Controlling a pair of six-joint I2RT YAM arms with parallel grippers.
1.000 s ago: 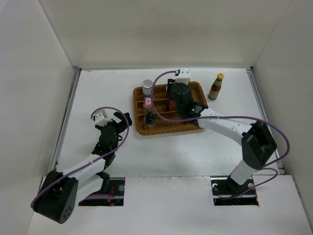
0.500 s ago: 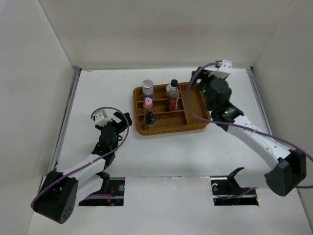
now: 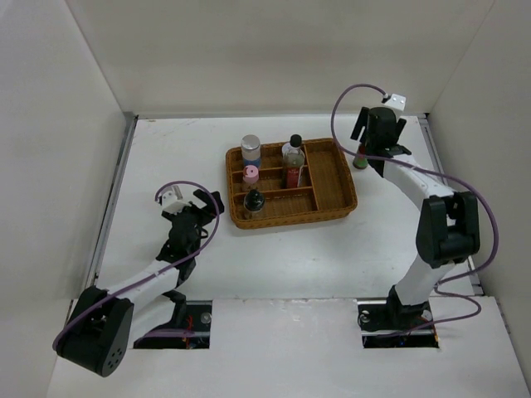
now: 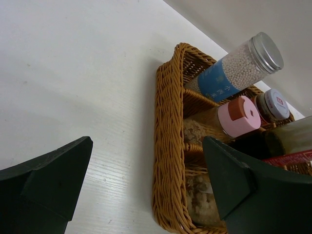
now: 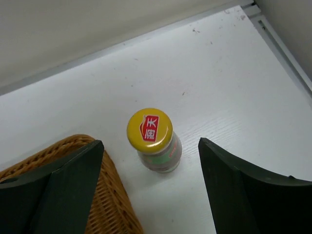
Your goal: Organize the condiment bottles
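Observation:
The brown wicker tray (image 3: 349,184) holds the silver-capped blue-label bottle (image 3: 250,149), the pink-capped bottle (image 3: 250,174), the black-capped dark bottle (image 3: 253,201) and the tall clear black-capped bottle (image 3: 293,159). The left wrist view shows the silver-capped bottle (image 4: 241,66), the pink-capped one (image 4: 237,116) and a short white-lidded jar (image 4: 272,105) in the tray (image 4: 168,146). The yellow-capped green bottle (image 5: 152,139) stands upright on the table just right of the tray (image 5: 105,204). My right gripper (image 5: 150,142) is open above it, one finger on each side, not touching. In the top view, the right gripper (image 3: 377,131) hides most of that bottle (image 3: 360,162). My left gripper (image 4: 147,141) is open and empty, left of the tray.
White walls enclose the table on three sides. A metal rail (image 3: 438,166) runs along the right edge, close to the right gripper. The left arm (image 3: 178,249) rests low on the table at the left.
My right arm swung from over the tray to the back right and now hovers over the yellow-capped bottle. The tall clear bottle stands free in the tray. The left arm has not moved.

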